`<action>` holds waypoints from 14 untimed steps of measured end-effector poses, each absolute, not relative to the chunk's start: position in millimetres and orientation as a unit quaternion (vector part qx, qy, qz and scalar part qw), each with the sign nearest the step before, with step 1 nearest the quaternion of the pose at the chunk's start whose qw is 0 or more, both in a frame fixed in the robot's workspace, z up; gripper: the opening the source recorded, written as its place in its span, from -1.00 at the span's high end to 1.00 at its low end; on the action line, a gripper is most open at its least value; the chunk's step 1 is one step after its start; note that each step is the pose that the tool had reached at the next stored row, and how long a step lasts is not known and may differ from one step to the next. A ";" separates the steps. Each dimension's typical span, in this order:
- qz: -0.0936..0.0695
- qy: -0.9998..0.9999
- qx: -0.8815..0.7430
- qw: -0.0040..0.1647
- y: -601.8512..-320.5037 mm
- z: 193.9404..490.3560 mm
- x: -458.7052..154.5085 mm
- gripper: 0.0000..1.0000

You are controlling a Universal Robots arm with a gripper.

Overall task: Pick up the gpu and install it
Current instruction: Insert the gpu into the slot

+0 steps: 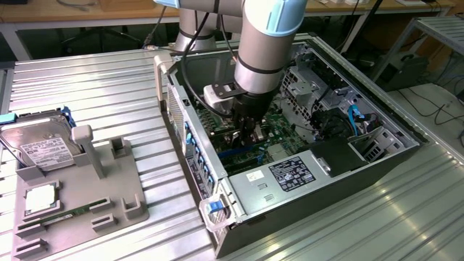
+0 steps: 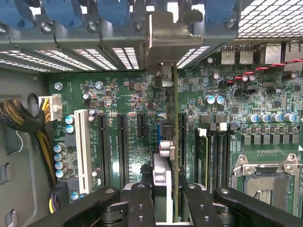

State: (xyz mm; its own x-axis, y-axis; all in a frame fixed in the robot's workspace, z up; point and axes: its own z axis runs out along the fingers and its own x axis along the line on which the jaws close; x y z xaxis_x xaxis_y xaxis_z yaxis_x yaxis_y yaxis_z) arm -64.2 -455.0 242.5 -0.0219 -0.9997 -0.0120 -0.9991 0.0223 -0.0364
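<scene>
While clamped narrow on gpu (image 2: 166,147), fingers (image 2: 140,203) hold it edge-on between them, over motherboard (image 2: 118,94).

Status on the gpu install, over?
Claw shut on gpu, held on edge inside case over motherboard slots. Bracket toward rear openings. Nothing visible blocking slots.

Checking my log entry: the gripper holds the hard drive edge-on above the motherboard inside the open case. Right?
No: the gripper holds the gpu, not the hard drive, edge-on above the motherboard inside the open case, as the wrist view shows. The hard drive rests on the grey tray outside.
</scene>
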 end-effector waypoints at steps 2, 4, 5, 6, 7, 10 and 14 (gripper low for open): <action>-0.009 0.715 -0.699 0.017 -455.0 242.4 -65.3 0.43; -0.009 0.715 -0.699 0.017 -455.0 242.3 -66.3 0.43; -0.009 0.715 -0.699 0.017 -455.0 242.3 -66.7 0.43; -0.009 0.715 -0.699 0.017 -455.0 242.3 -67.0 0.43; -0.009 0.715 -0.699 0.017 -455.0 242.3 -67.4 0.43; -0.009 0.715 -0.699 0.017 -455.0 242.3 -67.6 0.43; -0.006 0.715 -0.699 0.014 -455.1 242.2 -65.7 0.43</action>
